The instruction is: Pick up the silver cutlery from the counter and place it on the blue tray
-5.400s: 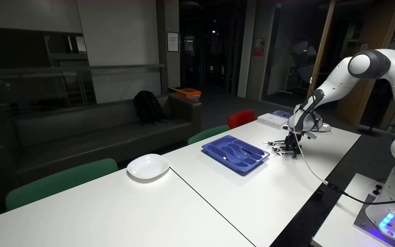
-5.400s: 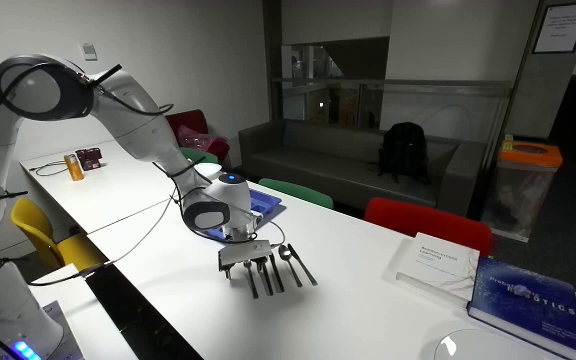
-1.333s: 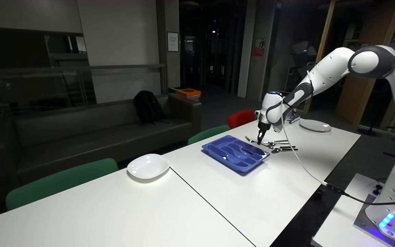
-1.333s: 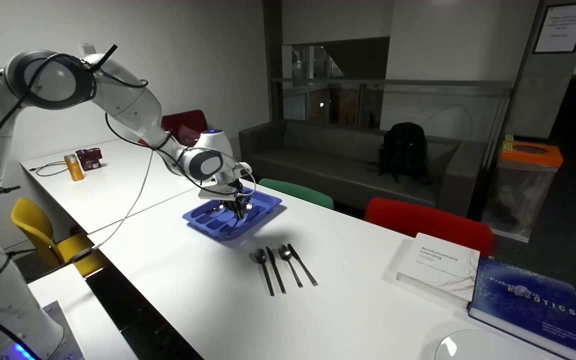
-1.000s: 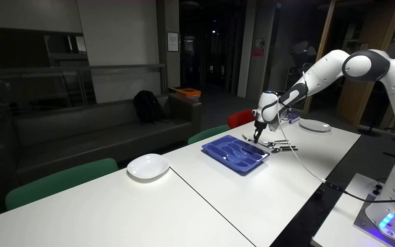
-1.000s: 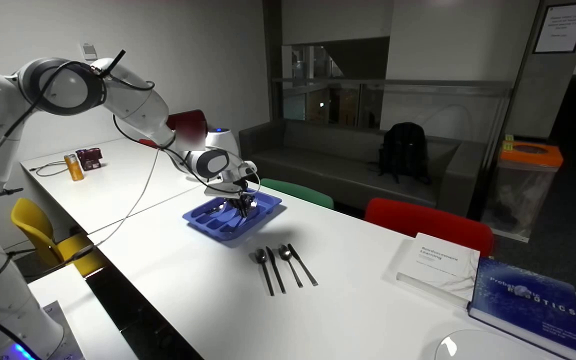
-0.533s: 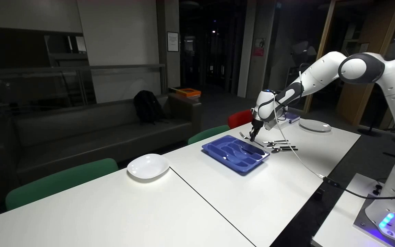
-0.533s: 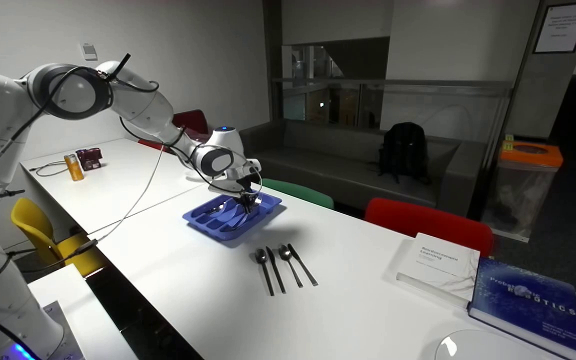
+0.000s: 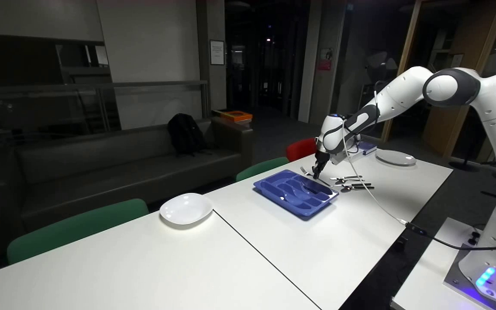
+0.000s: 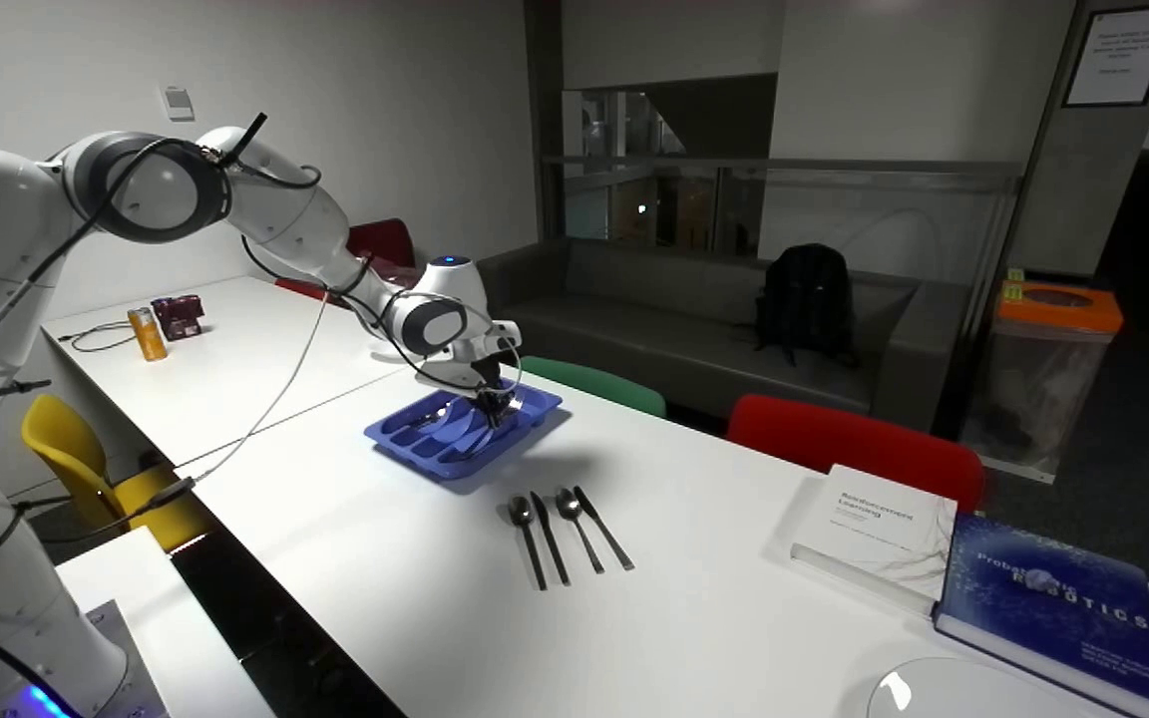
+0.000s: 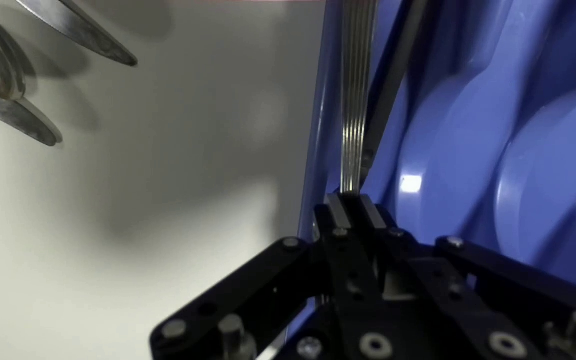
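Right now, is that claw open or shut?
The claw is shut on a fork: in the wrist view, the fingertips pinch its silvery handle, and in an exterior view its tines show beside them.

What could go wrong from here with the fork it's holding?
The fork could twist or slip, since the fingers pinch it at just one spot. In the wrist view it looks close to the rim of the tray, so it might catch there. Another utensil lies in the tray alongside, so the fork may settle crooked.
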Controlling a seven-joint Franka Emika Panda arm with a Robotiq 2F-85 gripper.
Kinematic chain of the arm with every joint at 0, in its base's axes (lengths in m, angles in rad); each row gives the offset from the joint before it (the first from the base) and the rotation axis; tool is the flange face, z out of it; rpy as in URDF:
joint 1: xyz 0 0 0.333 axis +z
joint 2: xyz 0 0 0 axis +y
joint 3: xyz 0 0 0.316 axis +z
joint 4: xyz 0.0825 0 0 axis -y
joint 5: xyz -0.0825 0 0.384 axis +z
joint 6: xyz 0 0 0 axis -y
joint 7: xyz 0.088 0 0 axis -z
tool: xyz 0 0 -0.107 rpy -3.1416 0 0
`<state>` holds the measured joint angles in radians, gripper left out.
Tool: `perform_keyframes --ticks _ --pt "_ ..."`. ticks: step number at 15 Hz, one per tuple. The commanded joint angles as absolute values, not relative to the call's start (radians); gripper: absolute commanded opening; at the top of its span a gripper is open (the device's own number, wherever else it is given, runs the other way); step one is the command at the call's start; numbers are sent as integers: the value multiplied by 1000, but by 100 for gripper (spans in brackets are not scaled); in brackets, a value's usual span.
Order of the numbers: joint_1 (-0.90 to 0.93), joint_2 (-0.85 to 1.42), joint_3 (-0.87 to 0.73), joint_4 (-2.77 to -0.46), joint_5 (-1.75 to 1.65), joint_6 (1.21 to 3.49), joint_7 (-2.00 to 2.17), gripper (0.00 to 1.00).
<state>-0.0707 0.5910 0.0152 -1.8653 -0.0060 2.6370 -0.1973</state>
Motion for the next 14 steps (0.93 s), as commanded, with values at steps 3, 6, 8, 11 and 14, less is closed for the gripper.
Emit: perform_keyframes --ticks 3,6,8,11,14 --pt "-63 599 22 -1849 2 2610 -153 2" --pt "-58 606 28 -1846 3 2605 -139 2" --pt "-58 612 35 -1844 6 2602 -135 2" --pt "-52 623 39 -1842 3 2601 -130 2" --pt "-48 626 41 -1838 -1 2596 -138 33"
